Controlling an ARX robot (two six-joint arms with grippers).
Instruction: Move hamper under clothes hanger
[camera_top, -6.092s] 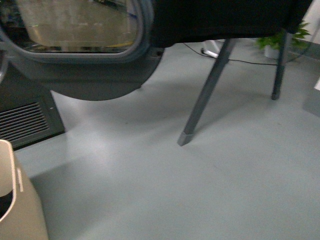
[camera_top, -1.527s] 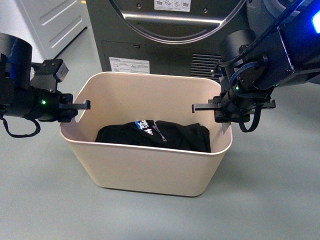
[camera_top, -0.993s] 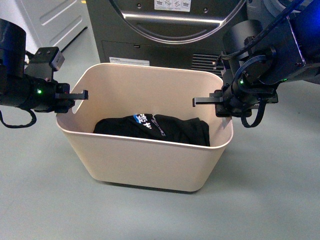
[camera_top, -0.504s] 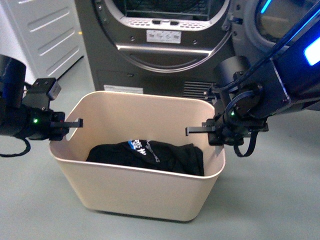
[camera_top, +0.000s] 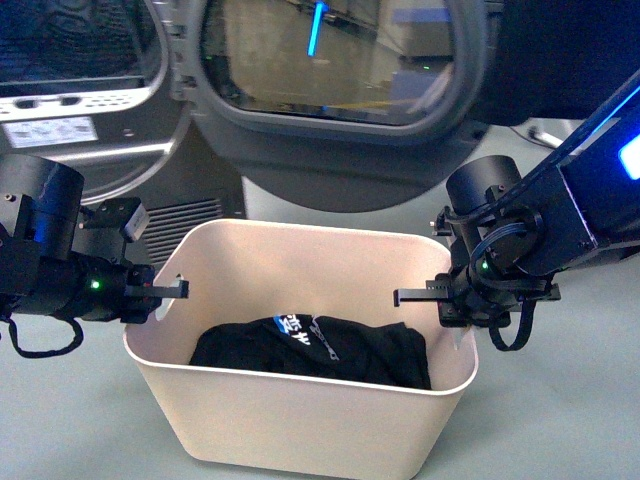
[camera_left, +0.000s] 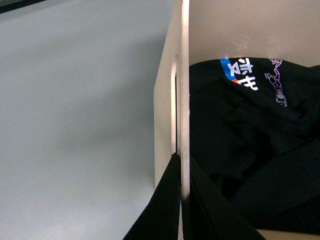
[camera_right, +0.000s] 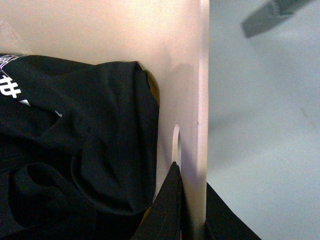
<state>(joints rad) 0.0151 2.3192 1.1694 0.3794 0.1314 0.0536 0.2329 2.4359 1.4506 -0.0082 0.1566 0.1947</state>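
The hamper (camera_top: 300, 425) is in the middle of the front view, between the two arms and just in front of the dark grey dryer (camera_top: 80, 150). The dryer's round door (camera_top: 340, 110) is swung open and hangs above the hamper's far rim. The pictures do not show whether the tub rests on the grey floor (camera_top: 560, 420) or is held off it.

The left tool (camera_top: 160, 293) is clenched on the hamper's left short wall. In the left wrist view its two dark fingers (camera_left: 160, 210) straddle the wall edge, one outside and one inside, just at the end of the slot handle (camera_left: 174, 100).

The right tool (camera_top: 450, 302) is clenched in the same way on the right short wall. The right wrist view shows one finger (camera_right: 167, 210) inside the tub and the other outside, with the wall pinched between them at the slot (camera_right: 176, 140).

A crumpled black garment (camera_top: 320, 350) with a blue and white print lies in the bottom of the hamper, reaching both short walls.

Of the clothes hanger (camera_right: 270, 17) only a slanted dark grey leg shows, blurred, in the right wrist view. It stands on the floor beyond the hamper's right wall, well apart from the tub.
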